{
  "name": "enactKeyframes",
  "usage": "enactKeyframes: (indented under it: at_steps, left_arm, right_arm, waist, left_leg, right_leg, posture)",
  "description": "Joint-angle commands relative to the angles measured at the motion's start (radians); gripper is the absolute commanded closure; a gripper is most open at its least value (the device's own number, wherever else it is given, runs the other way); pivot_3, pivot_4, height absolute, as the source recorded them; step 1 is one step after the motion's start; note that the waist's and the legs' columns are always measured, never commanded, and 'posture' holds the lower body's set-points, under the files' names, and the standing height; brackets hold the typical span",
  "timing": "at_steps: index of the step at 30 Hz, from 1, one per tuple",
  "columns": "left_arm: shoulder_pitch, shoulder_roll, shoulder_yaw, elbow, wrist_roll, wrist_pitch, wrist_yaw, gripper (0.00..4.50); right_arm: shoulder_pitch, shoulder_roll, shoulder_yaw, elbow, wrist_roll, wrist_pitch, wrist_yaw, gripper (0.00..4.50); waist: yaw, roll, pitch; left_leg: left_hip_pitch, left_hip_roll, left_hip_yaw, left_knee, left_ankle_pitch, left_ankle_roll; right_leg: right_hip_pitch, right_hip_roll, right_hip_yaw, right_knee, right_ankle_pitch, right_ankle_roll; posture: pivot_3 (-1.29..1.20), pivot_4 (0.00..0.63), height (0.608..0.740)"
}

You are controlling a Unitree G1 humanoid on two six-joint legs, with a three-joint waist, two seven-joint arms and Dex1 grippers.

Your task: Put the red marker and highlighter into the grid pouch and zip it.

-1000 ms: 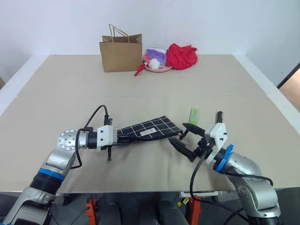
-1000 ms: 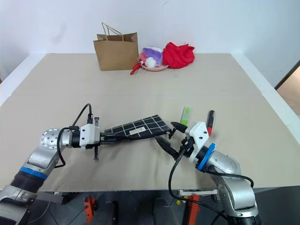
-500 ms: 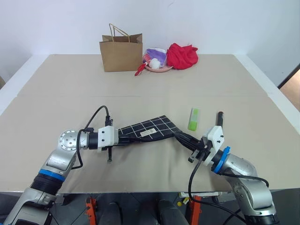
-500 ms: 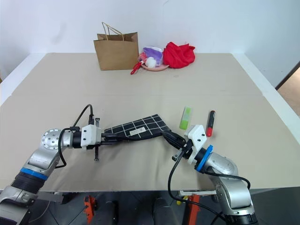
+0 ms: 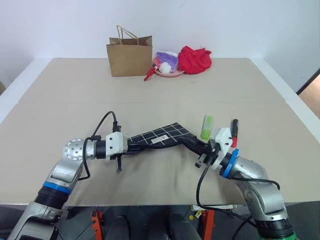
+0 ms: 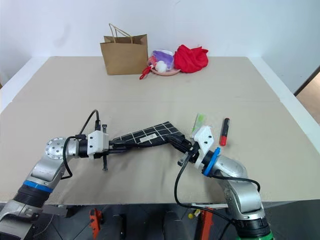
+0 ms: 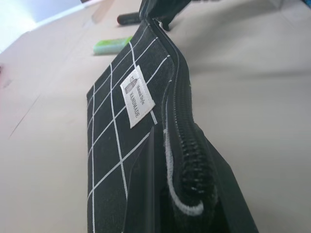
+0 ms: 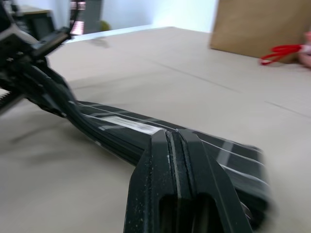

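Since the earlier frames, the right gripper [image 5: 192, 144] has gone from spread wide to clenched, and has advanced from short of the grid pouch [image 5: 162, 137] onto its near corner. Its fingers [image 8: 177, 194] are pressed together at the pouch's zipper end, apparently pinching the zipper pull, though the pull itself cannot be made out. The left gripper [image 5: 135, 146] is unchanged: clenched on the opposite end of the pouch, fingers [image 7: 160, 194] clamping the fabric beside the zipper teeth, holding the pouch lifted and tilted above the table [image 5: 75, 95].

The highlighter [image 5: 206, 127] lies on the table at about 1 o'clock from the right gripper, just beside it; the red marker [image 5: 234, 131] lies a little further out, at about 2 o'clock. Both are outside the pouch.

Step in hand, as judged: opening the zipper. To do it well, the left gripper should hold firm as anchor while the right draws along the zipper line, keeping the fabric taut.

At 12 o'clock on the far edge stand a paper bag [image 5: 129, 55] and a pink plate [image 5: 170, 73].
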Motion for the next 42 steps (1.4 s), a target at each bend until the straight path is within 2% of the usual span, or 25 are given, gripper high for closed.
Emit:
enactKeyframes:
  at_steps: [1,11,24,36,40,41,42]
  left_arm:
    - [-0.005,-0.004,0.013,-0.034,0.01,-0.018,0.015,4.5]
    - [-0.024,-0.027,0.014,-0.005,0.054,-0.07,0.046,4.5]
    - [-0.038,-0.05,0.011,0.023,0.097,-0.167,0.086,4.5]
    - [-0.051,-0.061,0.001,0.031,0.101,-0.165,0.089,4.5]
    - [-0.053,-0.057,0.005,0.035,0.1,-0.165,0.085,4.5]
    - [-0.052,-0.056,0.005,0.036,0.1,-0.165,0.084,4.5]
    - [-0.052,-0.055,0.005,0.036,0.1,-0.165,0.084,4.5]
  right_arm:
    - [-0.033,0.002,0.037,-0.074,0.04,0.04,0.022,4.49]
    - [-0.104,-0.002,0.103,-0.084,0.075,0.104,0.082,4.49]
    - [-0.211,0.054,0.174,-0.008,0.058,0.143,0.111,4.49]
    - [-0.214,0.075,0.167,-0.003,0.033,0.138,0.085,4.49]
    - [-0.202,0.075,0.128,-0.03,0.084,0.191,0.069,4.49]
    - [-0.194,0.067,0.124,-0.047,0.1,0.204,0.077,3.74]
    - [-0.188,0.06,0.123,-0.06,0.107,0.209,0.081,3.45]
  waist:
    - [0.0,0.0,0.0]
    - [0.0,0.0,0.0]
    - [0.0,0.0,0.0]
    - [0.0,0.0,0.0]
    - [0.0,0.0,0.0]
    - [0.0,0.0,0.0]
    - [0.0,0.0,0.0]
  left_leg:
    - [0.0,0.0,0.0,0.0,0.0,0.0]
    - [0.0,0.0,0.0,0.0,0.0,0.0]
    - [-0.001,0.0,0.0,0.0,0.0,0.0]
    - [-0.001,0.0,0.0,0.0,0.0,0.0]
    - [-0.001,0.0,-0.001,0.0,0.0,0.0]
    - [-0.001,0.0,-0.001,0.0,0.0,0.0]
    - [-0.001,0.0,-0.001,0.0,0.0,0.0]
  right_leg:
    - [0.0,0.0,0.0,0.0,0.0,0.0]
    - [0.0,0.0,0.0,0.0,0.0,0.001]
    - [0.0,0.0,0.0,0.0,0.002,0.003]
    - [0.0,0.0,0.0,0.0,0.002,0.003]
    - [0.0,0.0,0.0,0.0,0.002,0.003]
    - [0.0,0.0,0.0,0.0,0.002,0.003]
    - [0.0,0.0,0.0,0.0,0.002,0.003]
  posture:
    - [0.0,0.15,0.74]
    - [0.0,0.15,0.74]
    - [0.0,0.15,0.74]
    - [0.0,0.15,0.74]
    - [0.0,0.15,0.74]
    - [0.0,0.15,0.74]
    - [0.0,0.15,0.74]
